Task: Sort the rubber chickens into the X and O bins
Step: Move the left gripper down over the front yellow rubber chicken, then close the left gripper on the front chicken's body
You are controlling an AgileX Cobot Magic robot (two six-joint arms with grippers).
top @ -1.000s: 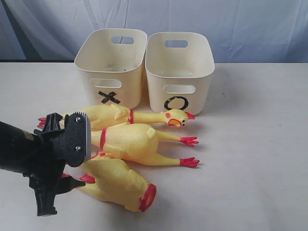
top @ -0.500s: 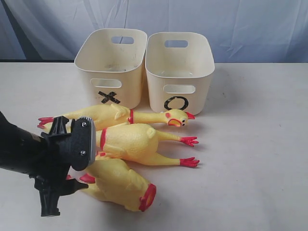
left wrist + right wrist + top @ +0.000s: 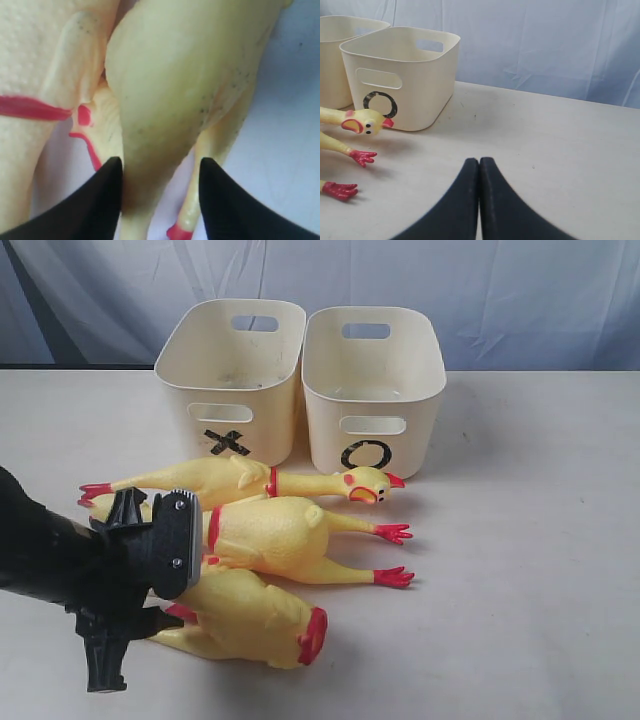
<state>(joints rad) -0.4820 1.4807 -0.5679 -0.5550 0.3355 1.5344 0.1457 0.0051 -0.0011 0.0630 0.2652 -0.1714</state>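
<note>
Yellow nearest chicken (image 3: 250, 615) shifted, left end effector (image 3: 160, 161) lower, spread astride it, right end effector (image 3: 479, 161) closed

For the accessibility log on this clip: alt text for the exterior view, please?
Three yellow rubber chickens lie side by side on a pale table before the cream X bin and, to its right, the O bin. The left claw reaches in from the left at the nearest chicken, whose head is mostly hidden.

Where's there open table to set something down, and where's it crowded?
Bare table right of the O bin and the chickens, and left of the X bin. Crowded in front of the bins: three chickens lie side by side, the left claw straddling the nearest.
</note>
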